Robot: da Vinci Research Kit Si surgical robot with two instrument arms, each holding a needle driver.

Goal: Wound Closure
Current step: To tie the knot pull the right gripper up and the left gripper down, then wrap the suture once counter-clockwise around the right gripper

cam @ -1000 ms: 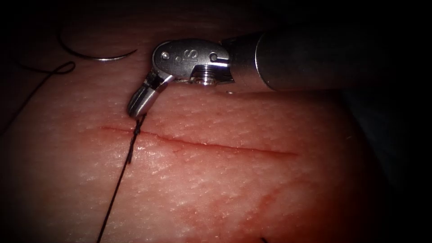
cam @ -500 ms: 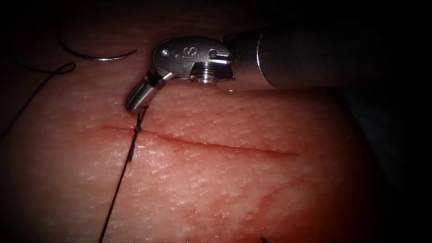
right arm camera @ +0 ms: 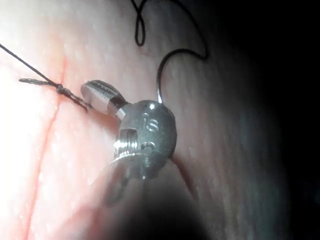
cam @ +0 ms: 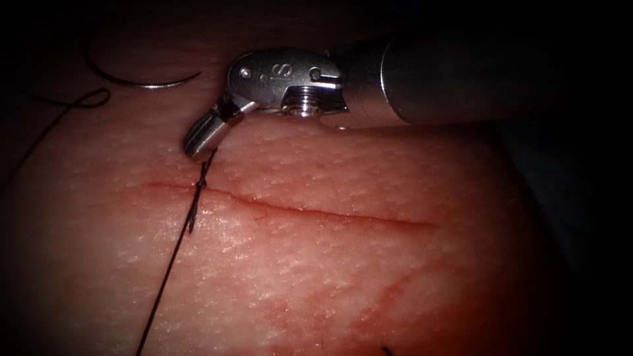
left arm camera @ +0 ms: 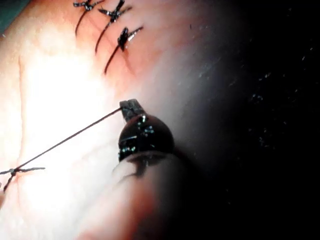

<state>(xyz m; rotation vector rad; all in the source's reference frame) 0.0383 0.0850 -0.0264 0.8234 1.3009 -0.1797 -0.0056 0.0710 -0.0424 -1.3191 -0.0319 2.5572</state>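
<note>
The tissue (cam: 369, 277) carries a thin red cut (cam: 316, 214) running across the endoscope view. A knot (cam: 200, 186) sits on the cut near its left end. My right tool (cam: 196, 150) comes in from the right and is shut on the short thread end just above the knot; it also shows as the right tool (right arm camera: 92, 92) beside the knot (right arm camera: 60, 89). The long thread (cam: 168, 270) runs taut from the knot down to the lower left. My left tool (left arm camera: 129, 106) is shut on that thread (left arm camera: 70, 137). The curved needle (cam: 142, 82) lies free on the tissue at the upper left, held by neither tool.
A thread loop (cam: 86, 102) trails from the needle at the far left. Three finished stitches (left arm camera: 112, 20) lie on the tissue beyond the left tool. Red fluid (cam: 369, 310) stains the tissue below the cut.
My right tool has lifted slightly away from the cut with the short thread end. The long strand's lower part has shifted a little left. The needle has not moved.
</note>
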